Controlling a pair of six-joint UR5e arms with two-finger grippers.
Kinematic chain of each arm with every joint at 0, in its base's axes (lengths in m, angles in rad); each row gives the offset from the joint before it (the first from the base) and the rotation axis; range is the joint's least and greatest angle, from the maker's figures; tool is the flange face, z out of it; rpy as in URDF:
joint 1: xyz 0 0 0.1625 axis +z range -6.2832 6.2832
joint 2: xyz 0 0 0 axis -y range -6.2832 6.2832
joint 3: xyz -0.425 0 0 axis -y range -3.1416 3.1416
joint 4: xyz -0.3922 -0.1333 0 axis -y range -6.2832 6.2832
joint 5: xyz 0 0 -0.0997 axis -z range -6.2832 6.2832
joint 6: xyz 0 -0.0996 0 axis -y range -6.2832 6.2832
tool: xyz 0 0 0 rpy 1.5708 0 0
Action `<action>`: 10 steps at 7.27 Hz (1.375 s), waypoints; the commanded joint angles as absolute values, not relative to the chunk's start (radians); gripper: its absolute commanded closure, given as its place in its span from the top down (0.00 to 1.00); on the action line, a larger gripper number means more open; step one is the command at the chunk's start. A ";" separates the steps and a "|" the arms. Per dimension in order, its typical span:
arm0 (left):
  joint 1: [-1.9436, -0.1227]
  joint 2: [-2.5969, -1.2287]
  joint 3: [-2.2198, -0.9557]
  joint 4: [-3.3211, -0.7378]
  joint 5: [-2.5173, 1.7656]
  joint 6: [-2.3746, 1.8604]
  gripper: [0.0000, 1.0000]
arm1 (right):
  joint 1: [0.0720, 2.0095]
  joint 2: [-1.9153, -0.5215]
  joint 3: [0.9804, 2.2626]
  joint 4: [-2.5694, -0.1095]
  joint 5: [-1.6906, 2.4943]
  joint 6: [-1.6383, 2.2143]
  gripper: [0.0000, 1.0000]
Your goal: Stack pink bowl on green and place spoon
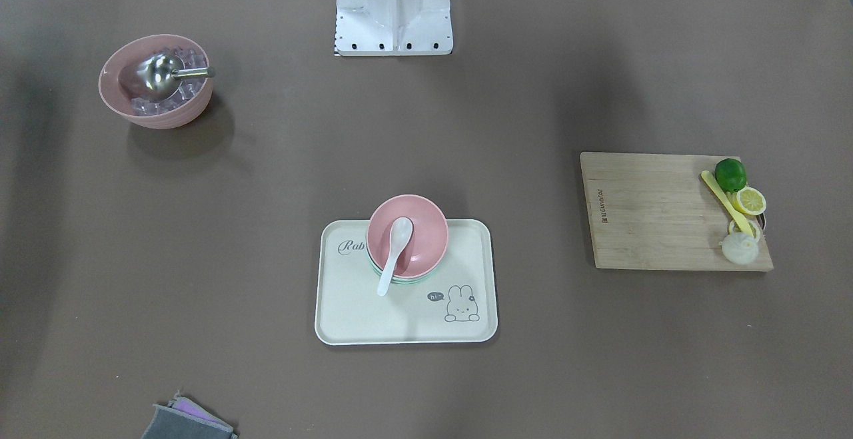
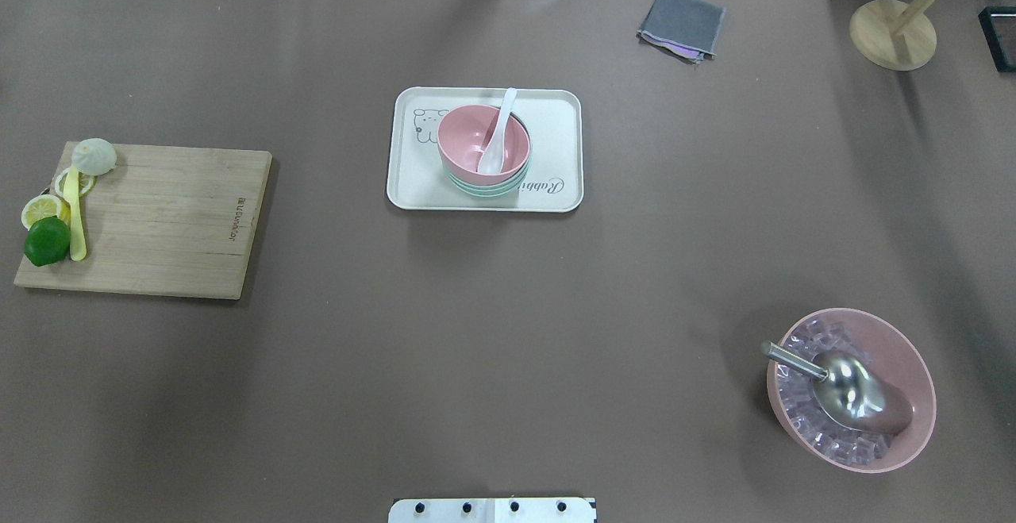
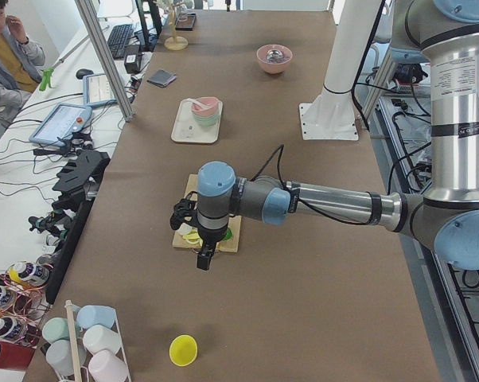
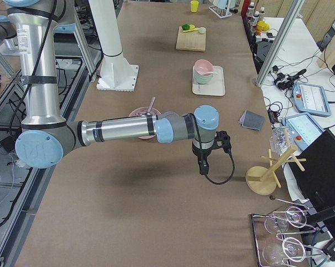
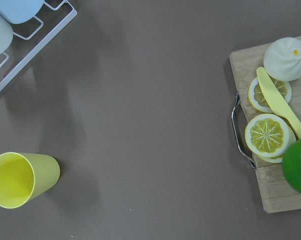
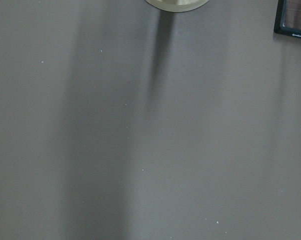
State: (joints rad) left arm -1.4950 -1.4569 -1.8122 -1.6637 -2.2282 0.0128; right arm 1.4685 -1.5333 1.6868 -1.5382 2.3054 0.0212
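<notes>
The round pink bowl (image 1: 426, 239) is sitting nested in the pale green bowl (image 2: 486, 188), whose side is showing too. Both are standing on the cream rectangular tray with a rabbit drawing (image 1: 373, 322), just below the centre of the front-facing view. The white spoon (image 1: 394, 246) is lying in the pink bowl, its handle leaning out over the rim.

The left gripper (image 3: 204, 259) is hanging by the near end of the wooden cutting board (image 1: 653, 219), in the middle of the left side view. The right gripper (image 4: 203, 167) is hanging over bare brown table (image 4: 156, 211), right of centre in the right side view. I cannot tell how far either pincer is gaping, but neither is gripping anything.
</notes>
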 commanded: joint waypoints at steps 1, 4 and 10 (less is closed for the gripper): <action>-1.494 -1.470 -1.832 -1.625 -2.243 -0.020 0.98 | 1.462 -1.516 1.689 -1.542 2.315 0.021 1.00; -1.491 -1.492 -1.856 -1.617 -2.252 -0.075 0.98 | 1.462 -1.502 1.731 -1.577 2.330 0.027 1.00; -1.482 -1.494 -1.851 -1.618 -2.314 -0.106 0.98 | 1.462 -1.511 1.740 -1.615 2.329 0.023 1.00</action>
State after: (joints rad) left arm -1.4806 -1.4972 -1.8425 -1.6233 -2.2823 -0.1066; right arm 1.4614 -1.5105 1.7438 -1.6195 2.3286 0.0197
